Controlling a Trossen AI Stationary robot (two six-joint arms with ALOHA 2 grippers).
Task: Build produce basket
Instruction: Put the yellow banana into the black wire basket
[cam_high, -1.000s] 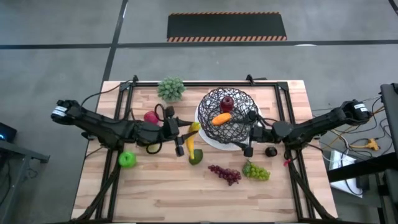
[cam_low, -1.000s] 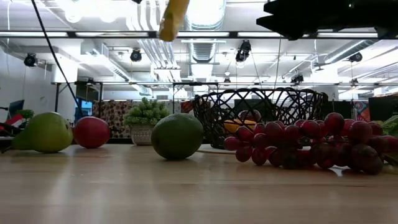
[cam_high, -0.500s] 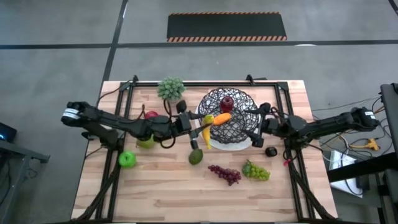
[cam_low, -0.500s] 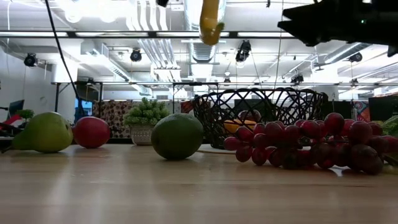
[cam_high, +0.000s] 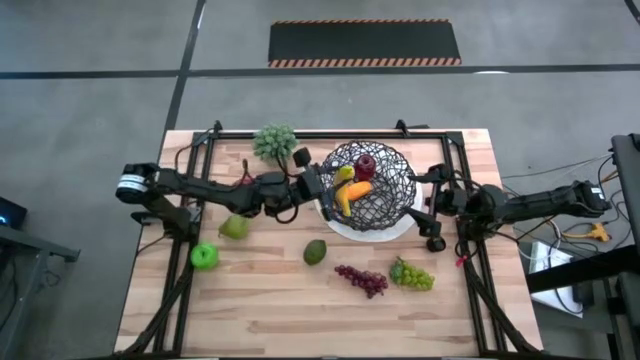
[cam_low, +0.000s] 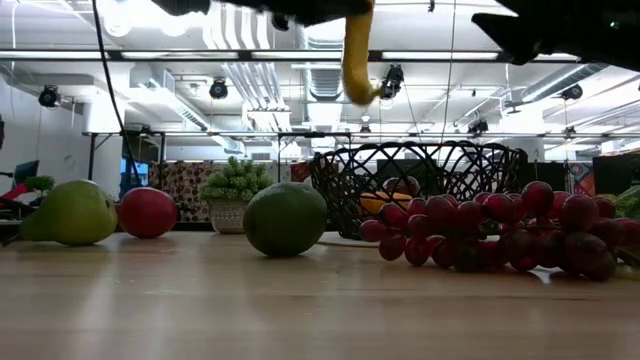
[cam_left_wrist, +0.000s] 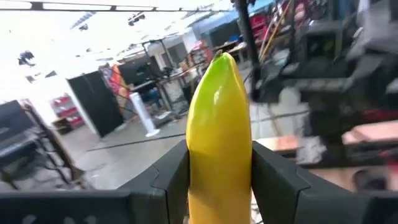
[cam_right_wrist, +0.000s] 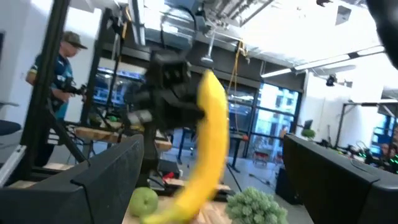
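Note:
My left gripper (cam_high: 328, 190) is shut on the yellow banana (cam_high: 343, 191) above the left rim of the black wire basket (cam_high: 385, 205). The basket stands on its white plate and holds an orange carrot (cam_high: 358, 188) and a dark red apple (cam_high: 367, 165). My right gripper (cam_high: 430, 198) is open beside the basket's right side and touches nothing. Resting on the table are the avocado (cam_high: 315, 251), pear (cam_high: 234, 227), green apple (cam_high: 204, 257), purple grapes (cam_high: 362, 280) and green grapes (cam_high: 412, 274). My left gripper pinches the banana between its two fingers (cam_left_wrist: 168, 180), on the part near its upper end (cam_right_wrist: 205, 99). The fingers come from the table's left. The banana is lifted clear and hangs curved below them (cam_low: 357, 60), above the basket's rim.
A leafy potted plant (cam_high: 275, 142) stands at the far edge, left of the basket. A red apple (cam_low: 147, 212) lies near the pear, partly under my left arm in the high view. A small dark object (cam_high: 436, 243) lies right of the basket. A person (cam_right_wrist: 59, 74) stands beyond the table.
My left gripper has carried the banana through the air, rightward and toward the far edge, to the basket's left rim; the banana now hangs lower in the low view. My right gripper has drawn back from the basket toward the table's right edge.

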